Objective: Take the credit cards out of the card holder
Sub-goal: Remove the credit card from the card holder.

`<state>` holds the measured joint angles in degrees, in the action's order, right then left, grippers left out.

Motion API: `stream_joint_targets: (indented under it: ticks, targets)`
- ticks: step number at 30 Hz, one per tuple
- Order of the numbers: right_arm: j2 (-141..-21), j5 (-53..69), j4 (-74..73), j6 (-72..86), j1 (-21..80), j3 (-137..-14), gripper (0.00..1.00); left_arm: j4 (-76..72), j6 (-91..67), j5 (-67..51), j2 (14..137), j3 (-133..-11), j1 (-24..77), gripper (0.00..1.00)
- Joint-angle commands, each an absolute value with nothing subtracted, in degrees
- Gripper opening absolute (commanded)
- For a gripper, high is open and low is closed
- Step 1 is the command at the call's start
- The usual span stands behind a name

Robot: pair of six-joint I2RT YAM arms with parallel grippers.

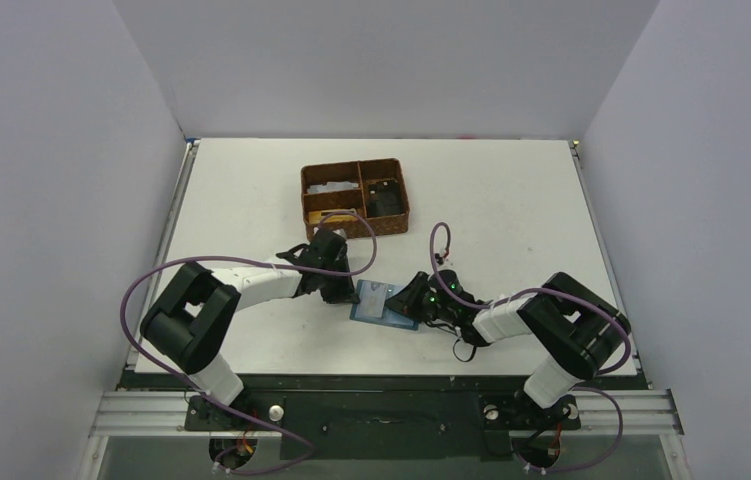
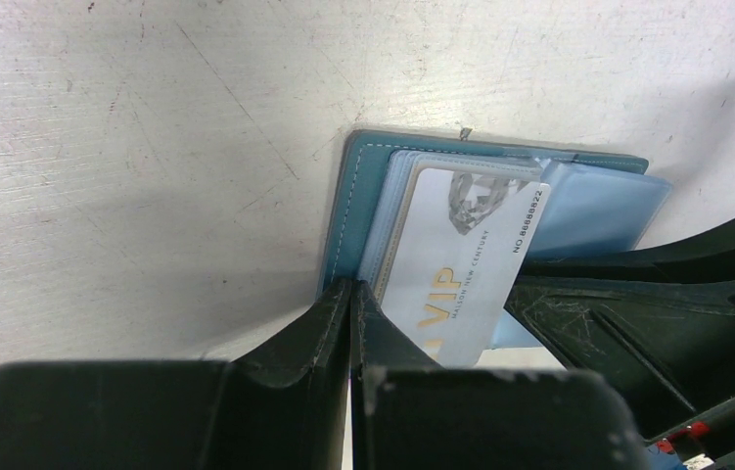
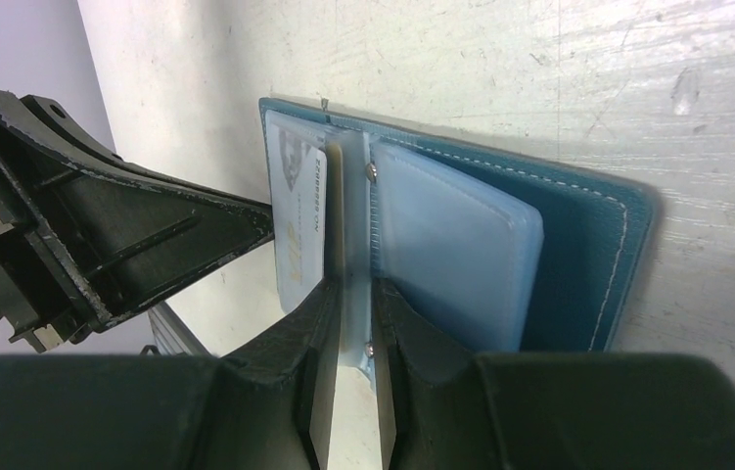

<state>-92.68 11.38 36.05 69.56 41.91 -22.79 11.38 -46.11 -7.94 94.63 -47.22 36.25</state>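
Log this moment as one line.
left jaws: shut, tips at card holder edge | right jaws: slightly apart, astride its spine | VIP card: askew over sleeves

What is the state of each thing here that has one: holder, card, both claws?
card holder: open, lying flat.
white VIP card: skewed, partly out of its sleeve.
left claw: shut, tips at the holder's edge.
right claw: slightly open, astride the holder's middle strip.
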Motion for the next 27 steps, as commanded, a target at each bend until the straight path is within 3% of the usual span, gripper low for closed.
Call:
stream_joint_targets:
  ticks: [1, 27]
  targets:
    - [-91.19, 9.70, 38.05, 69.84, 41.59, -21.90, 0.16, 16.45, -44.57, -3.31, 99.68, -43.92, 36.37, 0.00]
    - [-97.75, 11.64, 45.78, 72.12, 42.80, -24.36, 0.16, 15.91, -44.39, -3.80, 100.58, -43.79, 36.47, 0.00]
